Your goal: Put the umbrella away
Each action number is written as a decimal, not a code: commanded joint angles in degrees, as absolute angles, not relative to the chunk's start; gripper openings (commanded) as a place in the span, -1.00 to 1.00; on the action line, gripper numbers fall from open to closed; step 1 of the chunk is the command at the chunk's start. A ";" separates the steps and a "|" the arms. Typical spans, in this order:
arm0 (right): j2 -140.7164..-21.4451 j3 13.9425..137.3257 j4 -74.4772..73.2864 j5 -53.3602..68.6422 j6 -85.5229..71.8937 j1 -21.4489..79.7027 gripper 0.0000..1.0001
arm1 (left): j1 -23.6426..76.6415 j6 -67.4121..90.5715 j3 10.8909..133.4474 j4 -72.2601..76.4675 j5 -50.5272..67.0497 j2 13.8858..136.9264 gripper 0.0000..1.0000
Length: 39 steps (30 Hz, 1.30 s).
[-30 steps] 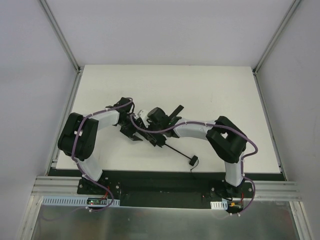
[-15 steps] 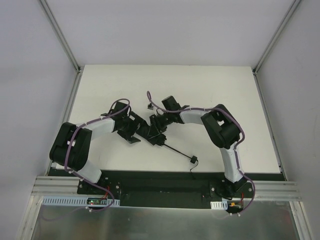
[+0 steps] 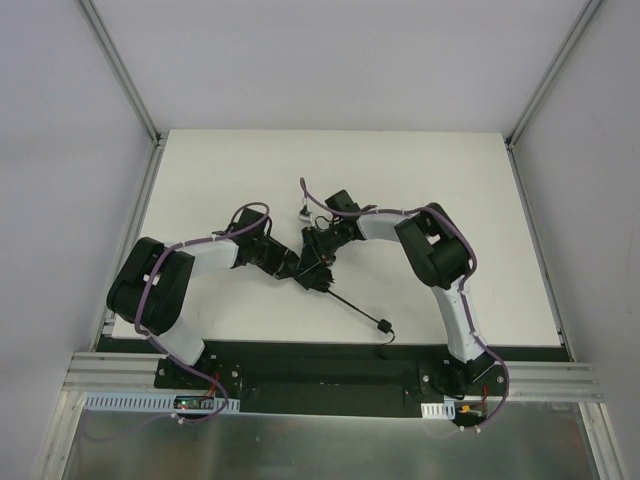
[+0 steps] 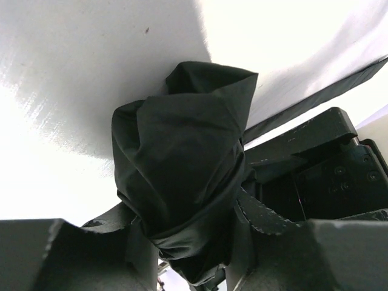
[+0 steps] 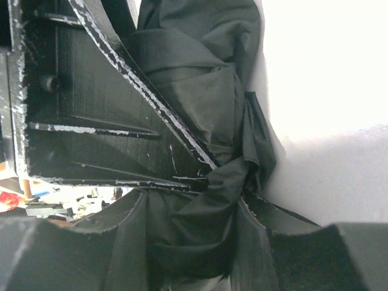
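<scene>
At frame centre, my left claw and right claw pinch the black fabric folding umbrella; slick cloth may slip.

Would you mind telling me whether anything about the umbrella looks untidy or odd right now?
Yes: the fabric of the umbrella is a crumpled wad pinched between the left pincer and the right pincer, while its thin shaft juts out uncollapsed toward the near edge of the table.

No text, label, brand, number or sign can be read in any view. The umbrella shows only plain black fabric, and the small boards by the arm bases are too small to read.
</scene>
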<state>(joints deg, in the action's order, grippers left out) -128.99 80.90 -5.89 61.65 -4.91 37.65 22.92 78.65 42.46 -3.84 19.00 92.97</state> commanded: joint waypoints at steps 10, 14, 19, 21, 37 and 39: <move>-109.09 81.30 -27.51 22.88 14.31 43.14 0.37 | 24.61 77.96 40.95 -17.48 12.13 94.66 -1.00; -106.09 78.58 -24.62 13.99 18.53 48.24 0.37 | 24.52 78.93 43.41 -22.14 12.30 95.80 -1.00; -106.95 77.70 -21.89 4.59 21.18 55.10 0.37 | 24.52 79.28 46.05 -26.01 12.66 97.47 -1.00; -108.45 77.78 -21.36 2.39 21.27 56.33 0.36 | 24.52 79.45 46.67 -26.89 12.66 97.82 -1.00; -116.81 69.71 -15.12 -2.67 20.75 56.17 -0.82 | 23.56 77.19 50.62 -29.36 14.15 98.00 -0.86; -116.54 67.69 -13.81 6.54 19.52 53.63 -1.00 | 23.12 73.67 51.06 -28.22 13.28 97.13 -0.22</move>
